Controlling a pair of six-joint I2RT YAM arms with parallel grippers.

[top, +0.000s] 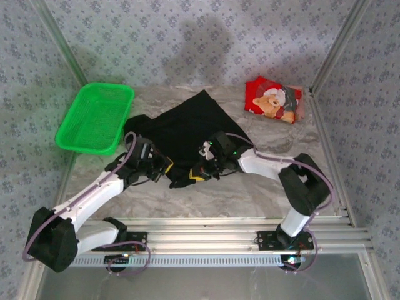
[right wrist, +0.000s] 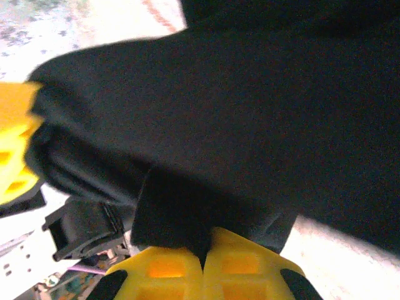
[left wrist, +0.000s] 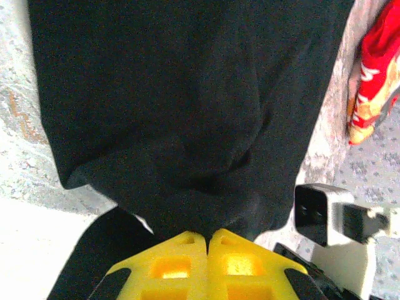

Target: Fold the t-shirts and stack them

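Two t-shirts: plain black cloth shirt (top: 187,125) spread at centre; red teddy-bear-print shirt (top: 274,100) folded, far right. One green plastic mesh basket (top: 94,119), far left. Both arms low, converging: left gripper (left wrist: 207,236) and right gripper (right wrist: 203,247) each pinch black shirt's near edge.

Seen from above, light is even and fairly bright, with a soft grey shadow cast on the patterned back wall (top: 203,37). The plain black cloth t-shirt (top: 187,125) reads as near-featureless dark, its folds barely showing. In the left wrist view the pale marbled tabletop (left wrist: 25,156) burns out to white at lower left, and the left gripper (left wrist: 207,240) is soft-focused. The right wrist view is blurred, its cloth edges smeared.
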